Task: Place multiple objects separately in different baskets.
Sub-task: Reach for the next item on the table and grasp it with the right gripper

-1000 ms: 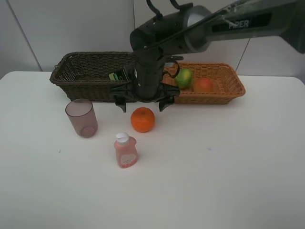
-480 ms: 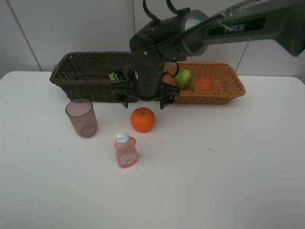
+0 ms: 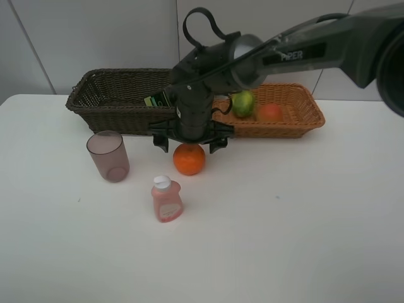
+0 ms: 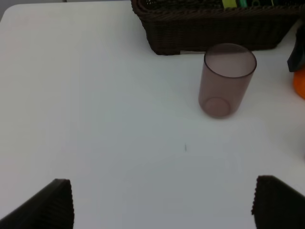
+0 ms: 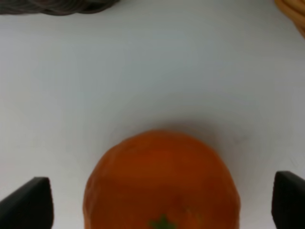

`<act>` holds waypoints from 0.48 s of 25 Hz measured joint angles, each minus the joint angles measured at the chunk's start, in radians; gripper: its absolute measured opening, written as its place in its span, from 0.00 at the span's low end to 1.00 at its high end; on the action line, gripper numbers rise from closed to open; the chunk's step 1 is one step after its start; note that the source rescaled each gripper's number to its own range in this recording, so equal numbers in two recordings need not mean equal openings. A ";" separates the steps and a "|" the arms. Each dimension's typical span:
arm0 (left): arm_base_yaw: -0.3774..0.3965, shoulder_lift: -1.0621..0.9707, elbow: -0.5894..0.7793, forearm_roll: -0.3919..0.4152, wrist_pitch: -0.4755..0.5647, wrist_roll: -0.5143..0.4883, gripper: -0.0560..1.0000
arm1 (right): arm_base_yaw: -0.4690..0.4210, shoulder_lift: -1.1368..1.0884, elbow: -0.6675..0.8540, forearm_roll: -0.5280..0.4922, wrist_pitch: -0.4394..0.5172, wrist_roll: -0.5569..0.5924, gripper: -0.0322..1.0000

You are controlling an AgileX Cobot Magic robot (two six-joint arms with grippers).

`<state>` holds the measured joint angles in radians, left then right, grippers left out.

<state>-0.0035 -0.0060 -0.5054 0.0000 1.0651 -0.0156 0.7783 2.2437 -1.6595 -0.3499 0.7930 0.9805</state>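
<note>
Orange (image 3: 189, 161) sits between the spread fingers of the right claw (image 3: 188, 144)

Seen from up high, the orange rests on the white table (image 3: 284, 221) near the middle, just in front of the two baskets. The right claw hangs straight over it with its jaws wide, one fingertip on each side. Its body covers the top of the fruit, so from there I can't tell whether anything touches. The right wrist camera helps: both tips stand clear of the peel with bare table between, though the edge of that picture cuts off part of the orange.

The right arm (image 3: 303, 50) reaches in from the far right. It hides the gap between the baskets and the left end of the orange-tan basket (image 3: 297, 123). In that basket lie a green fruit (image 3: 243, 103) and, just right of it, a red-yellow fruit (image 3: 270, 112). In the dark brown basket (image 3: 113, 101), far left, a box shows only as a dark corner with green stripes. The rest of it is behind the arm and the wicker wall.

The mauve cup (image 3: 108, 156) stands upright left of the orange, near the dark basket's front wall. The pink bottle (image 3: 166, 199) stands upright nearer still, a little left of the orange.

The left claw (image 4: 162, 205) is out of the high view. Its own camera catches just two dark fingertips, spread wide over bare table and holding nothing, with the cup beyond them
</note>
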 joint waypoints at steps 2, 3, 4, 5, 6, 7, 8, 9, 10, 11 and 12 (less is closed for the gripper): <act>0.000 0.000 0.000 0.000 0.000 0.000 0.97 | 0.000 0.000 0.000 0.003 -0.018 0.019 0.98; 0.000 0.000 0.000 0.000 0.000 0.000 0.97 | 0.000 0.000 0.000 0.003 -0.022 0.026 0.98; 0.000 0.000 0.000 0.000 0.000 0.000 0.97 | 0.000 0.000 0.000 0.003 -0.027 0.031 0.98; 0.000 0.000 0.000 0.000 0.000 0.000 0.97 | 0.000 0.000 0.000 0.003 -0.031 0.033 0.98; 0.000 0.000 0.000 0.000 0.000 0.000 0.97 | 0.000 0.000 0.000 0.003 -0.033 0.035 0.98; 0.000 0.000 0.000 0.000 0.000 0.000 0.97 | 0.000 0.000 0.000 0.000 -0.033 0.036 0.98; 0.000 0.000 0.000 0.000 0.000 0.000 0.97 | 0.000 0.000 0.000 -0.002 -0.033 0.037 0.98; 0.000 0.000 0.000 0.000 0.000 0.000 0.97 | 0.000 0.000 0.000 -0.007 -0.033 0.038 0.98; 0.000 0.000 0.000 0.000 0.000 0.000 0.97 | 0.000 0.000 0.000 -0.013 -0.033 0.040 0.98; 0.000 0.000 0.000 0.000 0.000 0.000 0.97 | 0.000 0.000 0.000 -0.018 -0.033 0.040 0.98; 0.000 0.000 0.000 0.000 0.000 0.000 0.97 | 0.000 0.000 0.000 -0.018 -0.033 0.040 0.98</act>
<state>-0.0035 -0.0060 -0.5054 0.0000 1.0651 -0.0156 0.7783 2.2440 -1.6595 -0.3675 0.7599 1.0208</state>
